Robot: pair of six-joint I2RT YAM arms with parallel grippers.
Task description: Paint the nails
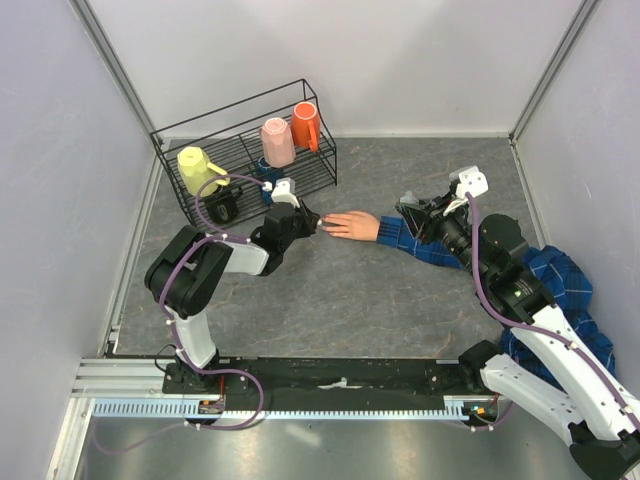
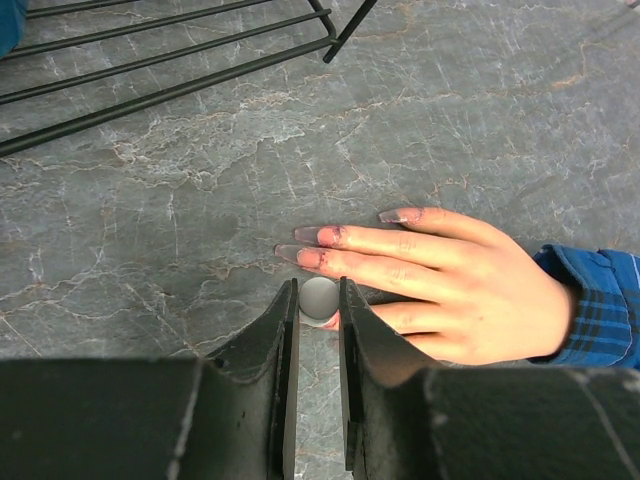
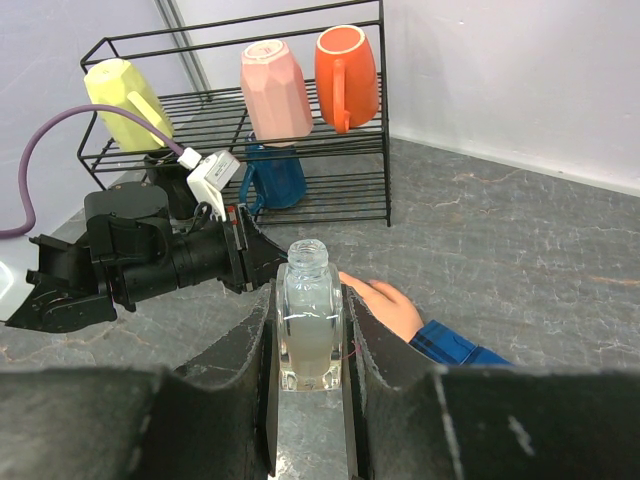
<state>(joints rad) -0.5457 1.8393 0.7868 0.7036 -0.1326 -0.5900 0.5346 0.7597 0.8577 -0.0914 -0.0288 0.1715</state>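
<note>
Two-arm workspace, overhead and wrist views. The fake hand (image 2: 460,290) lies palm down near the middle of the grey marbled surface (image 2: 450,100), somewhat toward its far edge. Its fingers point to the left edge, and its blue plaid sleeve (image 2: 600,300) trails toward the right edge. The nails (image 2: 302,257) at the fingertips appear darkened. The left jaws are clenched on a small pale round object (image 2: 319,298), held just beside the fingertips; whether it touches them cannot be told. The right jaws grasp an upright, uncapped clear bottle (image 3: 308,340) of pale liquid, near the sleeve. A black wire rack (image 1: 225,109) in the far left corner carries a yellow mug (image 1: 197,168), pink mug (image 1: 277,141), orange mug (image 1: 306,125) and blue mug (image 3: 272,178).
</note>
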